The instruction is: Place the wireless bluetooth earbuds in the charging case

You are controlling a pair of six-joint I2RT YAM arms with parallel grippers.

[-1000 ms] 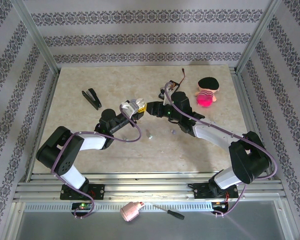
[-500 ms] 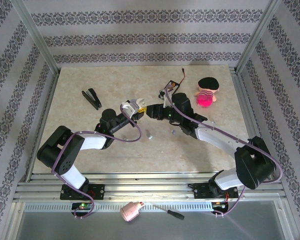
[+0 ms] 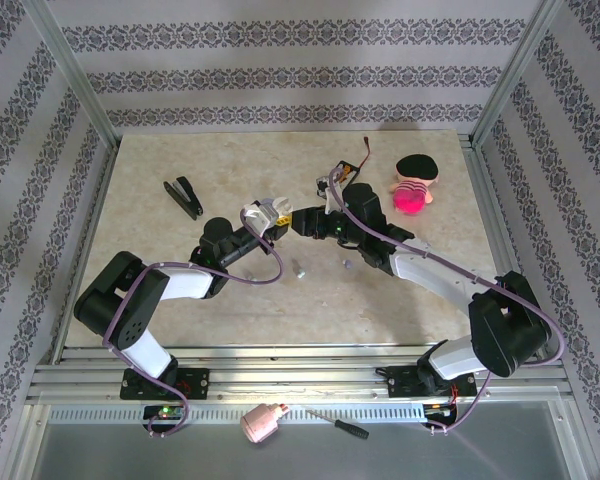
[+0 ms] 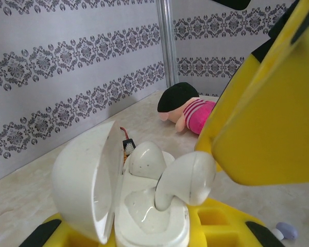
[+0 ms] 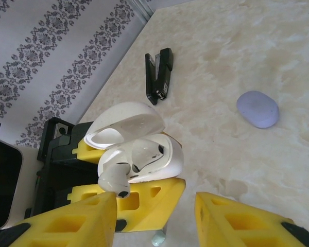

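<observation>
My left gripper [image 4: 149, 234] is shut on the white charging case [image 4: 144, 216], whose lid [image 4: 87, 180] stands open to the left. One white earbud [image 4: 144, 159] sits in the far slot. A second earbud [image 4: 188, 177] leans tilted with its stem in the near slot. In the right wrist view that earbud [image 5: 113, 177] rests against the left finger of my right gripper [image 5: 155, 200], whose jaws stand wide apart, open, just in front of the case [image 5: 159, 159]. From above, the two grippers [image 3: 268, 215] [image 3: 300, 222] meet at mid-table.
A small lavender oval piece [image 5: 257, 109] and a mint-green bit [image 5: 158, 238] lie on the marble top. A black stapler [image 3: 185, 197] lies at the back left and a pink doll [image 3: 415, 183] at the back right. A wired black holder [image 3: 332, 178] lies behind the right gripper.
The right arm's elbow has swung to the right while its gripper stayed by the case. The left arm has held still with the case.
</observation>
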